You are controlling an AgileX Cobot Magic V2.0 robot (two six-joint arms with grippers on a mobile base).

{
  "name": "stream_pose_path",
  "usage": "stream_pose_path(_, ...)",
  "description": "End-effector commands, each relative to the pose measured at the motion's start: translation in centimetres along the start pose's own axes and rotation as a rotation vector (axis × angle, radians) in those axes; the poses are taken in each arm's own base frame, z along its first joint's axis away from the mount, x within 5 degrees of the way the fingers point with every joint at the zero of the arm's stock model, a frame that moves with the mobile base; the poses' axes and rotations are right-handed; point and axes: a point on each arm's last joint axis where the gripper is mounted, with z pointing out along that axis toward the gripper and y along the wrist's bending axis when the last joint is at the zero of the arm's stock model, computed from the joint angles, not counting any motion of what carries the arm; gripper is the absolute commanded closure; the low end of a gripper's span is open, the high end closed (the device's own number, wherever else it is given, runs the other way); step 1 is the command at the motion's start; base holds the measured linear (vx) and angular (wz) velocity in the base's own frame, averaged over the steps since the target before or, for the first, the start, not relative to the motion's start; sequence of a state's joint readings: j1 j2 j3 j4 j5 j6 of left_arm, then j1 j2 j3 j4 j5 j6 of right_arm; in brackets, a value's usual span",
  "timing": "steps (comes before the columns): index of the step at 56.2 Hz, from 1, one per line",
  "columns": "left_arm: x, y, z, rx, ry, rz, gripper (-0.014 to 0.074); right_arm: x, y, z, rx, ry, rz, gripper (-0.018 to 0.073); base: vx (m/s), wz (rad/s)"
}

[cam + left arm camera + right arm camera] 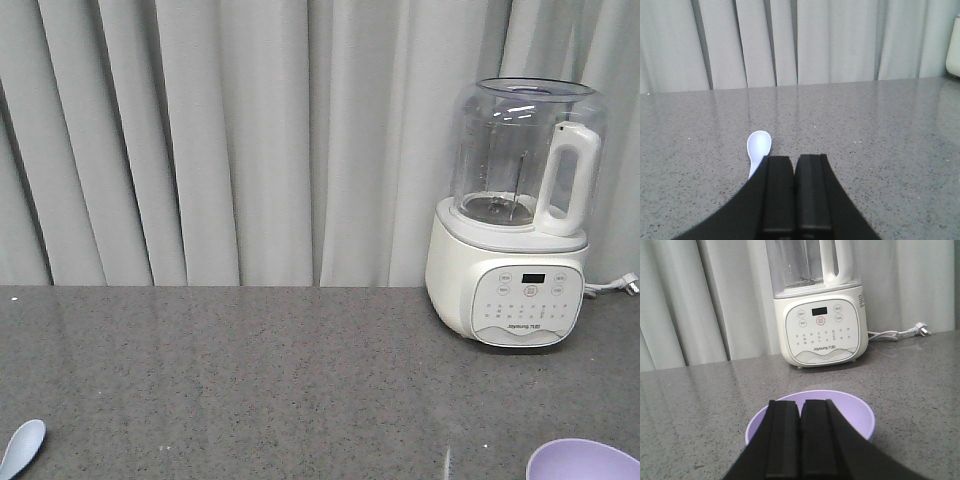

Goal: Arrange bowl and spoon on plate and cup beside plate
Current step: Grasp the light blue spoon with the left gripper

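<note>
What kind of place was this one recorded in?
Likely a staged kitchen counter: a grey speckled countertop, a white Joyoung blender with its plug lying loose, and pale curtains behind instead of a wall.

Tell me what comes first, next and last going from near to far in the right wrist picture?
Right pincer, shut → purple bowl → white blender → grey curtain.

Lavender bowl [852, 410], pale blue spoon [759, 145], speckled grey countertop [250, 380]
</note>
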State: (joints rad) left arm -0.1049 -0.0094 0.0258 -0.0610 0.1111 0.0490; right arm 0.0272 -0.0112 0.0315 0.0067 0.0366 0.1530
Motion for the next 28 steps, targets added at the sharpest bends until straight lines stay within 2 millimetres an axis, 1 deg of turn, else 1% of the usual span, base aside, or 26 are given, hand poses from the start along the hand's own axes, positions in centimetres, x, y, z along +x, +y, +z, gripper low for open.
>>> stream_pose_path(1,-1.7,0.03,-0.26,-0.003,-0.119,-0.017,0.0599,-0.67,0.09,-0.05,-0.01,-0.084,-0.014,0.0568,0.03,-0.01)
stream_pose_path(28,-1.7,0.03,-0.26,-0.003,-0.119,-0.017,0.0599,-0.78,0.11,-0.06,-0.012,-0.096,-0.014,0.0568,0.0,0.0)
